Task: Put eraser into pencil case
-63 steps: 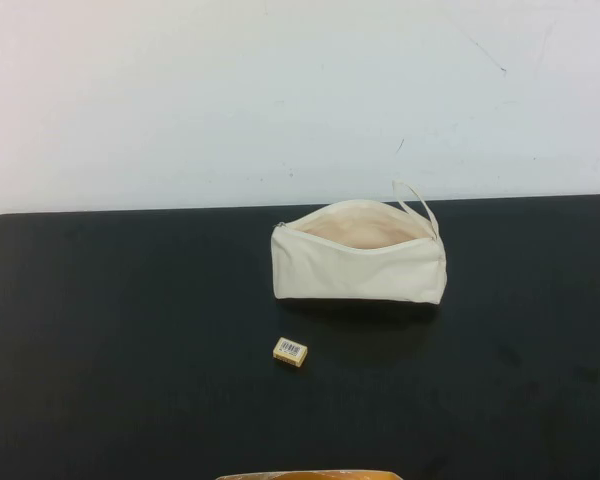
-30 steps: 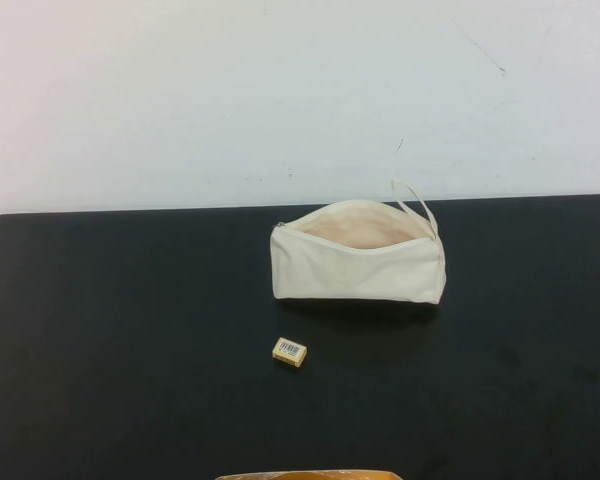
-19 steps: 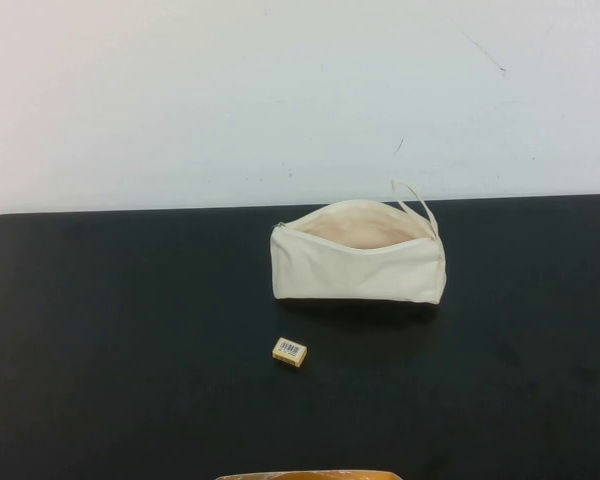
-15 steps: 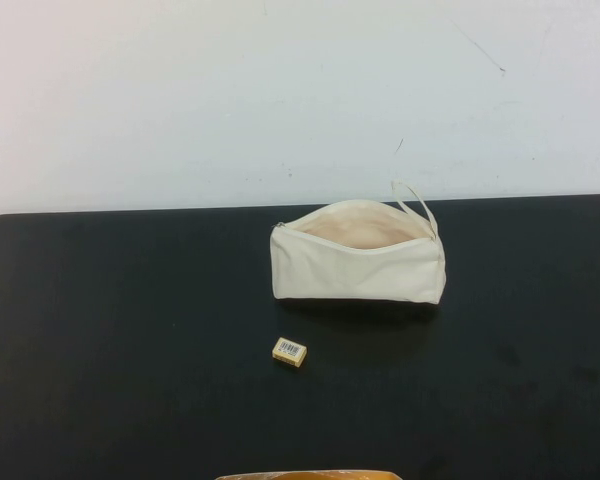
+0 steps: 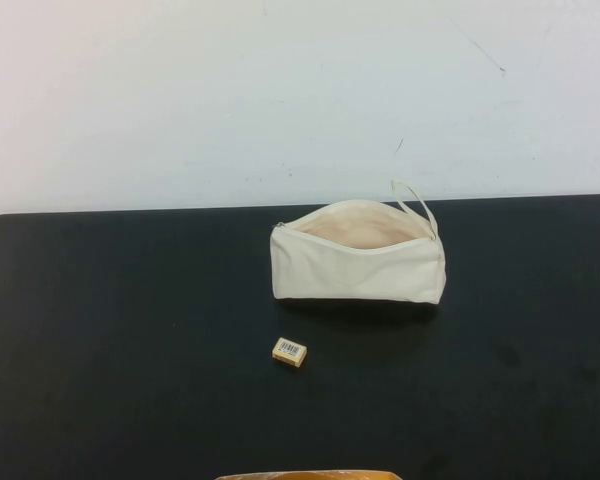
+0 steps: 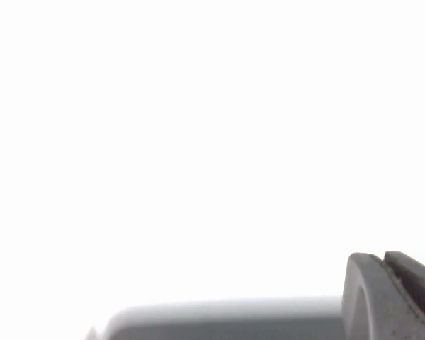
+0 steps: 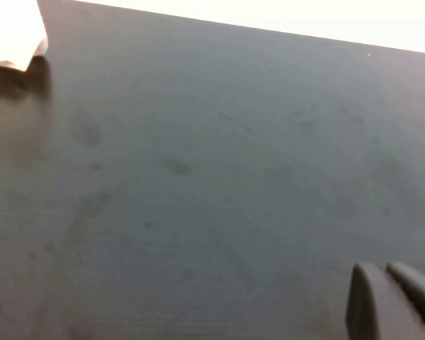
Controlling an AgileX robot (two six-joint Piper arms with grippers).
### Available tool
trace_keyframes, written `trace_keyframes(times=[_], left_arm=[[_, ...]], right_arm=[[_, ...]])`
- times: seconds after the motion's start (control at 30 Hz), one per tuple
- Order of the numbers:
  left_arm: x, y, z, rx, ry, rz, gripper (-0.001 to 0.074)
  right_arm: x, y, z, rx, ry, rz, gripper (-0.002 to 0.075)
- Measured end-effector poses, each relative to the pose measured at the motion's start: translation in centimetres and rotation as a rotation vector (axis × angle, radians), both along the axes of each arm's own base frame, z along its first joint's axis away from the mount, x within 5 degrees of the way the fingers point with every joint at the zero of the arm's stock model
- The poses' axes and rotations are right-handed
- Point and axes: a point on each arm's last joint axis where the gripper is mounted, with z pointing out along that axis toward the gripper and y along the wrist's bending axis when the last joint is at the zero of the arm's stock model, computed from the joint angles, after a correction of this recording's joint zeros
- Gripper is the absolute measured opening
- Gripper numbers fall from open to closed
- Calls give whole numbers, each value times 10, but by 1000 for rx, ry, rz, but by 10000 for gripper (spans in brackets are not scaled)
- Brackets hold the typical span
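Table [image 5: 130,350] unchanged: eraser [image 5: 291,351], pencil case [image 5: 358,270]; left tool [image 6: 384,273] raised, right tool [image 7: 384,278] apparently parked.

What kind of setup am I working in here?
Likely a lab or test bench: a bare black table against a plain white wall, holding only the eraser and open pencil case. The left gripper and right gripper are off the high view.
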Motion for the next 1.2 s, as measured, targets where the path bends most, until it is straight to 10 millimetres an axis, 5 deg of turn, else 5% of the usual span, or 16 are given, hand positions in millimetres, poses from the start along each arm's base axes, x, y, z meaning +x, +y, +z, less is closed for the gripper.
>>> trace_keyframes(times=[0.23, 0.5, 0.6, 0.93, 1.07, 1.2], left_arm=[[-13, 3, 34, -13, -399, 30, -1], [-18, 4, 41, -56, -503, 26, -1], [-16, 4, 44, -93, -424, 7, -1], [-31, -1, 152, -121, -122, -54, -1], [-8, -4, 158, -113, 103, -56, -1], [23, -6, 131, -117, 359, -54, -1]], right_arm=[[0, 0, 0, 0, 0, 0, -1], [0, 0, 0, 0, 0, 0, -1], [0, 0, 0, 0, 0, 0, -1], [0, 0, 0, 0, 0, 0, -1], [0, 0, 0, 0, 0, 0, -1], [0, 0, 0, 0, 0, 0, -1]])
